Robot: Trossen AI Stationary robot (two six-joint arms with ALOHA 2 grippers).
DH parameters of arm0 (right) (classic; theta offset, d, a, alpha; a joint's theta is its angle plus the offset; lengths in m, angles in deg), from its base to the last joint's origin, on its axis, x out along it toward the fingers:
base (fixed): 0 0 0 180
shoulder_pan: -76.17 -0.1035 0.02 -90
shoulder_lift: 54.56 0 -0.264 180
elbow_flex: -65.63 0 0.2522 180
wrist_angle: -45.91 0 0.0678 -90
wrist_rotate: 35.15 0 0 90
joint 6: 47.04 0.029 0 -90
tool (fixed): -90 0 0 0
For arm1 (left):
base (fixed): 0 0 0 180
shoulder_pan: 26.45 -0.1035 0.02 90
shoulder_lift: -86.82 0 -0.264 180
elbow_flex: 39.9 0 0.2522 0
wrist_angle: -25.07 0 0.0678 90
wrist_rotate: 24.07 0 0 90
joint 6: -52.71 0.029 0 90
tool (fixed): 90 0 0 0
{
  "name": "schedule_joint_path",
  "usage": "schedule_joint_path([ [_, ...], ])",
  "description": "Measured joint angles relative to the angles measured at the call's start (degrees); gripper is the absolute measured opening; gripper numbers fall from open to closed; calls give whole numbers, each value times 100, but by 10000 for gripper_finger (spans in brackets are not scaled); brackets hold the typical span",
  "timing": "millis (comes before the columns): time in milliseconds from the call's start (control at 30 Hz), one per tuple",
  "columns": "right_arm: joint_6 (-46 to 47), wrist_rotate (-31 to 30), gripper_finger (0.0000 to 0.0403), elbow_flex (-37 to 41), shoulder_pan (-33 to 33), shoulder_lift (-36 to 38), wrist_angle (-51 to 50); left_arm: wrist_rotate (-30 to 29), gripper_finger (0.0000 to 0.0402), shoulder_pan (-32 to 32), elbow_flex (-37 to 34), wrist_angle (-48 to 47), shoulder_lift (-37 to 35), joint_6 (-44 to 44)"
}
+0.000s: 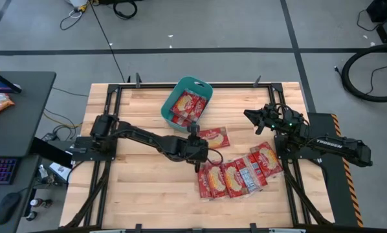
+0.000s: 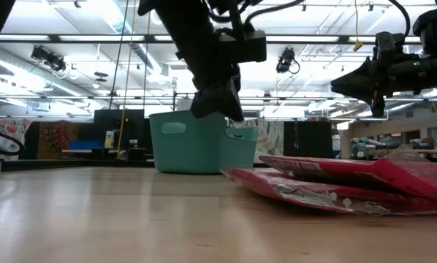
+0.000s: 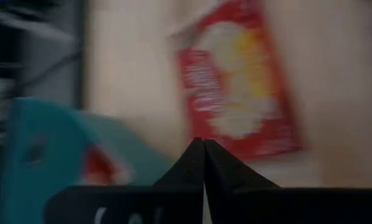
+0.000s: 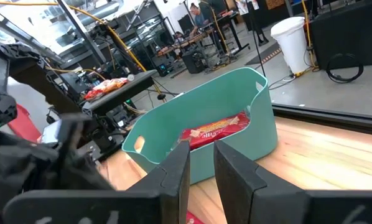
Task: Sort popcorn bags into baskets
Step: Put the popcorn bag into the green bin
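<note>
Red flat popcorn packets [image 1: 235, 178] with cream-yellow panels are spread on the wooden surface [image 1: 142, 194] just beyond the left hand [image 1: 197, 152]; others lie inside the teal-green plastic tub [image 1: 203, 87] behind it. The nearest packet [image 3: 239, 81] could be pushed aside rather than gripped, since the left hand is clenched, empty, and pointed downward. The right hand [image 4: 201, 168] is held raised, slightly parted, facing the tub.

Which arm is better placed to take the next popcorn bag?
Left. The left gripper, shut and empty, hovers right beside the lone popcorn bag near the teal basket; the right gripper waits raised near the table's right edge.
</note>
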Motion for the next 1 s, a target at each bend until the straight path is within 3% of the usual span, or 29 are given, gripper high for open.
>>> schedule_joint_path([
  [100,0,0,77,0,0,-1,0,610,21,-78,4,-51,22,-198],
  [300,0,0,77,0,1,0,0,689,88,-259,0,112,48,-564],
  [467,0,0,77,0,2,-1,-2,1950,126,-615,12,817,164,-1046],
  [600,0,-7,77,0,2,-2,-1,2020,137,-752,75,1309,386,-1110],
  [1000,0,0,77,2,0,-26,109,2347,151,-1065,846,1226,1356,-1356],
])
